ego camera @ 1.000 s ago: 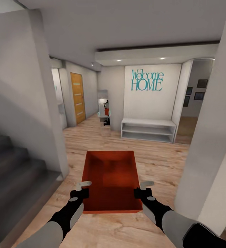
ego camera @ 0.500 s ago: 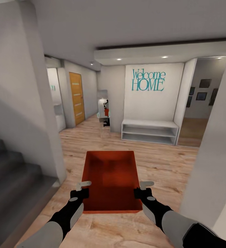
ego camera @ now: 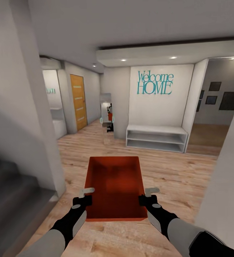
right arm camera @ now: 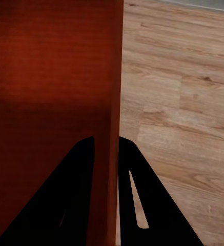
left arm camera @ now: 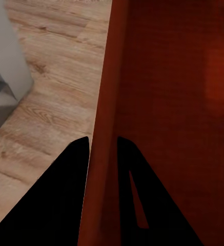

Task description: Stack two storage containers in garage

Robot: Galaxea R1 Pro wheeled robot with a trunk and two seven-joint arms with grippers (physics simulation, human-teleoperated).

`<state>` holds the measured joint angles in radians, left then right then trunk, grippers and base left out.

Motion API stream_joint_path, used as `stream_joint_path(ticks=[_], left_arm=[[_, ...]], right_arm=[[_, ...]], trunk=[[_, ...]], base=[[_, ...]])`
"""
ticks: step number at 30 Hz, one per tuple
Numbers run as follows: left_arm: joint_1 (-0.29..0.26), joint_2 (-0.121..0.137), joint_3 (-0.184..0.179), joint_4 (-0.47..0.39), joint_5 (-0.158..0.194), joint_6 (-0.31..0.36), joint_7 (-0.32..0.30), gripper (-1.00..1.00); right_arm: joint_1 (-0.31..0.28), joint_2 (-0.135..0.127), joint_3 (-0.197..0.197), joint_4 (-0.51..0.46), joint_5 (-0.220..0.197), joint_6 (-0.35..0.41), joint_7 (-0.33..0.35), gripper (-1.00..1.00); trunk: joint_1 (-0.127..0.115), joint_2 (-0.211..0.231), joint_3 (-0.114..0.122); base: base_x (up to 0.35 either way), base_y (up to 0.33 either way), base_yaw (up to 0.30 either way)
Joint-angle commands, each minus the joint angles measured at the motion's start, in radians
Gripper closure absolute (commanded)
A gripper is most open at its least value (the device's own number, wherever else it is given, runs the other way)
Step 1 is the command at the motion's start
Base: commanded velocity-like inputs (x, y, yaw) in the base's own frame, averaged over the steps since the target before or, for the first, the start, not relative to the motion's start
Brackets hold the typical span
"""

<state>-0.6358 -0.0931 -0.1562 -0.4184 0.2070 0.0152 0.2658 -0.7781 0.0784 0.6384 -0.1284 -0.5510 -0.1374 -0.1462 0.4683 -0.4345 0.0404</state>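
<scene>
The left gripper [ego camera: 84, 195] is pinching the left long wall of the orange-red container [ego camera: 116, 185], and the right gripper [ego camera: 148, 195] is pinching the right long wall; in the wrist views each pair of dark fingers [left arm camera: 76, 169] is straddling a thin wall, one inside, one outside. The container is hanging in the lower centre of the head view, open side up and empty, its near end between the two grippers and its far end reaching away from them. It is probably handling as light and fairly stiff, though such thin plain walls may be flexing or slipping, so gripping opposite rims looks sensible. Beyond it, wood-plank floor [ego camera: 174, 171] is running to a white shelf [ego camera: 155, 137] in the upper centre.
</scene>
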Motion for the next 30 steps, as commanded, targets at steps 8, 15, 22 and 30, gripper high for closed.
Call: stream_joint_path(ticks=[8,15,22,30], left_arm=[[0.001,-0.001,-0.016,0.0,0.005,0.002,0.037,1.0],[0.001,-0.001,-0.016,0.001,0.005,0.002,0.037,1.0],[0.001,-0.001,-0.016,0.0,0.005,0.002,0.037,1.0],[0.001,0.0,-0.016,0.0,0.005,0.002,0.037,1.0]], right_arm=[[-0.001,0.009,-0.029,-0.005,-0.009,-0.006,-0.013,1.0],[-0.001,0.01,-0.029,-0.005,-0.009,-0.007,-0.013,1.0],[-0.001,0.011,-0.029,-0.005,-0.009,-0.007,-0.013,1.0],[-0.001,0.01,-0.029,-0.006,-0.009,-0.007,-0.019,1.0]], trunk=[[0.001,-0.001,0.0],[0.001,-0.001,0.0],[0.001,-0.001,0.0],[0.001,-0.001,0.0]], base=[[0.322,0.0,0.0],[0.322,0.0,0.0],[0.322,0.0,0.0],[0.322,0.0,0.0]])
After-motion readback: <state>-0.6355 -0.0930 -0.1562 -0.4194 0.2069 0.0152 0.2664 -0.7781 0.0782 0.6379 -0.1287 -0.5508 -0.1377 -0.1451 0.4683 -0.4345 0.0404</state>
